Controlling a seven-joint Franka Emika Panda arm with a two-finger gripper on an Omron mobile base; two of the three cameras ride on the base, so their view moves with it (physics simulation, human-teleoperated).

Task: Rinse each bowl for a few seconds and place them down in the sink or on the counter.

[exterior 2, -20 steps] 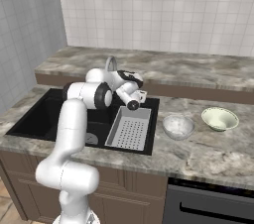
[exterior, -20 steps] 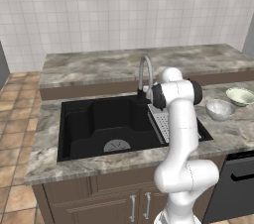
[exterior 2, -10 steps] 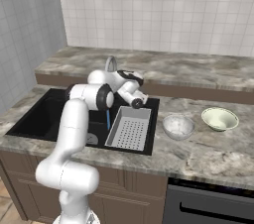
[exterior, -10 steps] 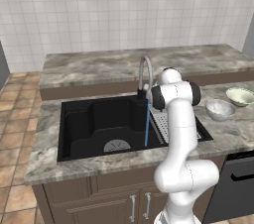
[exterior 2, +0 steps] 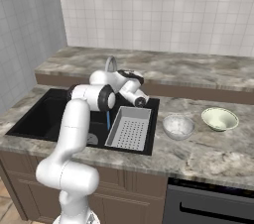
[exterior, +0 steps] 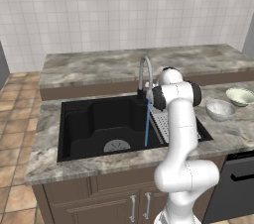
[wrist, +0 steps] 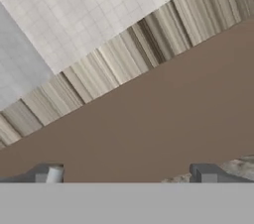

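**Tiled kitchen: water runs, both bowls wait on the surface**

White wall tiles back a marbled surface holding a black sink. A blue stream falls from the faucet into the basin at mid-frame. The grey bowl and cream bowl sit right of centre, near each other, beside the perforated tray. The pincer stands released, fingers wide, grasping nothing, by the faucet.

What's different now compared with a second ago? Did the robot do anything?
Water has started: a blue stream now falls from the faucet into the sink, where a second ago there was none. The open gripper holds nothing. Both bowls, the grey bowl and the green bowl, stayed on the counter, and the arm barely moved.
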